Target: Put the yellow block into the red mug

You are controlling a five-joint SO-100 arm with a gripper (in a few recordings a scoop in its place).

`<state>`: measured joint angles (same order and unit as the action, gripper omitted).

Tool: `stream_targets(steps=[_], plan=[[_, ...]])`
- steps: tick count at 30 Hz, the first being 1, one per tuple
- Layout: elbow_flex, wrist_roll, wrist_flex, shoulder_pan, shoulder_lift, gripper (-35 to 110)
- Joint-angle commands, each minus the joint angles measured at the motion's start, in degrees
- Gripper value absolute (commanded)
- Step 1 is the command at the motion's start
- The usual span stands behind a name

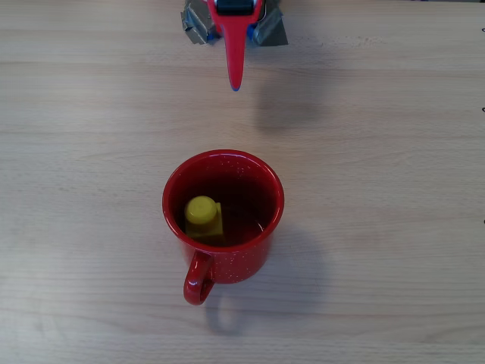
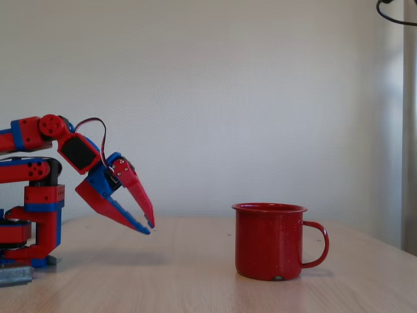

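You have one red mug [image 1: 223,216] standing upright near the middle of the wooden table [image 1: 394,152], with bare wood close around it in the overhead view. One yellow block [image 1: 203,218] sits inside the mug, stud up, against the left part of the inner wall in that view. The mug handle points toward the bottom edge of the overhead view and to the right in the fixed view. The single gripper [image 2: 147,225] hangs above the table, well apart from the mug, its tips angled downward; the jaws stand almost closed, with only a slim gap at the tips, and hold nothing. The arm base sits on the table at the left of the fixed view. The surface is pale wood grain; behind it stands a plain light wall [image 2: 247,98].
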<state>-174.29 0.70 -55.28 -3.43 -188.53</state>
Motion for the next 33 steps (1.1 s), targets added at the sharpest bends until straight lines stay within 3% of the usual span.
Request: stream_targets(steps=[1,33], plan=[[0.4,1.0,-1.0,-0.3,-0.9,0],[0.4,0.6,-1.0,-1.1,-0.9,0]])
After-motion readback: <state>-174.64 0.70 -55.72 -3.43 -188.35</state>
